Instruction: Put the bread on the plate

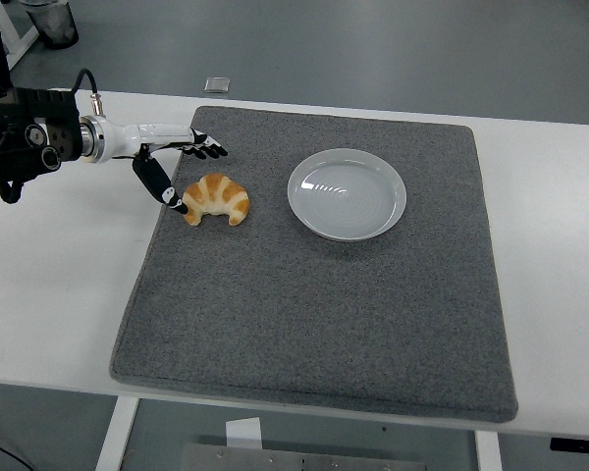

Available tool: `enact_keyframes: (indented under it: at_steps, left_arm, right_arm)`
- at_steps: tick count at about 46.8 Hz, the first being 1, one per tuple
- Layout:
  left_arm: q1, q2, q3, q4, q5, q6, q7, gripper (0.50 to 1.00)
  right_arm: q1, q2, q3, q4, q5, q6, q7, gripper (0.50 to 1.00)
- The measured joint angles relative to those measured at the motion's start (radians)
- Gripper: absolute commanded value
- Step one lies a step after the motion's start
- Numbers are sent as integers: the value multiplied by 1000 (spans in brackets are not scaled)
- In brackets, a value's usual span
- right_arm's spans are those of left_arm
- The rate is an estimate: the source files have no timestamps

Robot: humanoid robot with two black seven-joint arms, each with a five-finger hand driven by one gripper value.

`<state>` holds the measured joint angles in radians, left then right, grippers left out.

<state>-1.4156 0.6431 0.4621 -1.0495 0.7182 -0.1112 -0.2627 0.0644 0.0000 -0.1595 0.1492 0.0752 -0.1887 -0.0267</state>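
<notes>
A golden croissant (pixel 217 198) lies on the left part of the grey mat (pixel 324 294). To its right stands an empty white plate (pixel 348 193). My left hand (pixel 182 167) reaches in from the left edge, low over the mat, just left of and behind the croissant. Its fingers are spread and the thumb tip comes down at the croissant's left end, touching or nearly touching it. The hand holds nothing. My right arm is not visible.
The mat covers most of the white table (pixel 59 265). A small grey square object (pixel 216 84) lies on the floor beyond the table. A dark bin (pixel 54 22) stands at the top left.
</notes>
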Motion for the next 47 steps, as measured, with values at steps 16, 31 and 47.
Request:
enact_keyframes:
  at_steps: [16,31,47]
  left_arm:
    - [40,-66,-1,5,-8,78,5,960]
    - [66,-118,-1,41,-8,132,5,945]
    - [78,-140,1,64,-5,152,5,930]
  right_arm:
    - [0,0,0,0,0,0,0,952]
    - [0,0,0,0,0,0,0,952]
    - [0,0,0,0,0,0,-1,952]
